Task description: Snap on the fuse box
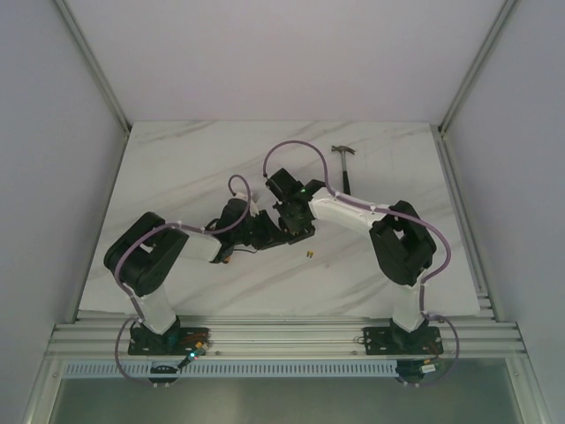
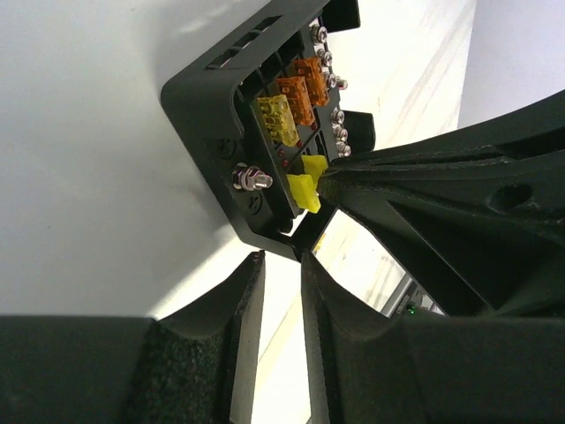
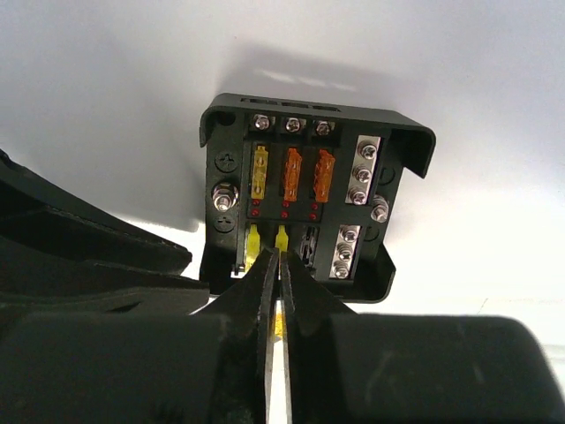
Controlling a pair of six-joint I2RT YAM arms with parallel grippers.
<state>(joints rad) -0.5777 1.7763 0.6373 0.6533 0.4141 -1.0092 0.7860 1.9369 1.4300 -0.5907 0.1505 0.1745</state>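
The fuse box (image 3: 402, 146) is black and square, with no lid on it, and holds yellow and orange fuses in two rows. It sits mid-table (image 1: 303, 232) between both grippers. My right gripper (image 3: 280, 253) is pinched on a yellow fuse (image 3: 282, 237) standing in the lower middle slot. My left gripper (image 2: 282, 256) has its fingertips at the box's lower corner (image 2: 281, 237), with a narrow gap between the fingers, and holds nothing. A right finger (image 2: 424, 190) reaches the yellow fuses (image 2: 305, 190). No clear lid is in view.
A tiny loose yellow fuse (image 1: 309, 255) lies on the white marble table just in front of the grippers. A hammer (image 1: 344, 168) lies at the back right. Metal rails edge the table (image 1: 459, 194) at the sides and the front.
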